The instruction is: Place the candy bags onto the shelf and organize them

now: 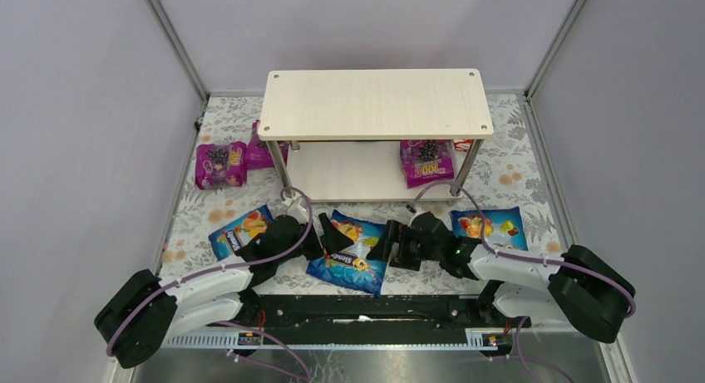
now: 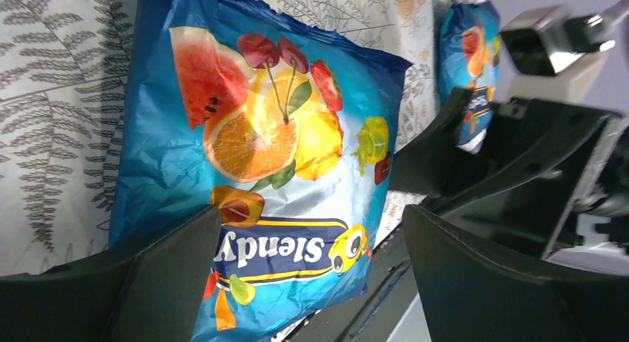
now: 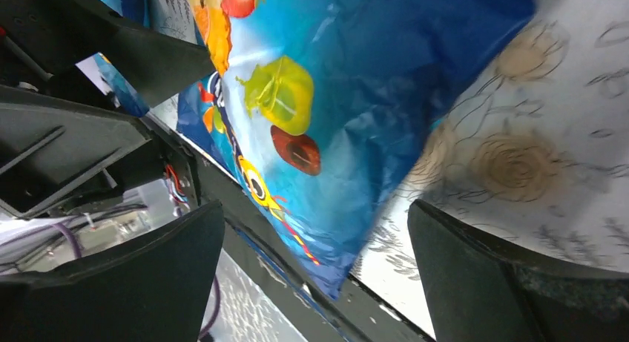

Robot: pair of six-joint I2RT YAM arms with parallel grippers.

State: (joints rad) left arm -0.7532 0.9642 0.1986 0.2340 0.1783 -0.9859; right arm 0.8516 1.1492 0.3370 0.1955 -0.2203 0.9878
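Noting desk [image 1: 515, 175] with a flower-and-leaf print surface. The shelf [image 1: 374, 103] stands at 12 o'clock; its top board is bare.

Left end effector [image 1: 332, 233] is at the 10 o'clock corner of the middle blue bag [image 1: 353, 254], fingers spread wide. In the left wrist view the bag's "Slendy" face lies between and beyond the two fingers, nothing pinched. Right end effector [image 1: 387, 243] is at the same bag's 3 o'clock edge, fingers also spread wide and pinching nothing. Cannot tell whether either one touches the bag.

Blue bags, all flat on the desk in front of the shelf:
- middle blue bag at 6 o'clock
- left blue bag [image 1: 237, 232] at 7 o'clock, with the left arm across its right edge
- right blue bag [image 1: 490, 227] at 4 o'clock, partly under the right arm

Magenta: one magenta bag [image 1: 426, 161] lies on the lower tier at its right end. Two magenta bags [image 1: 220, 164] lie side by side on the desk at 10 o'clock, the farther one partly under the shelf's left end.
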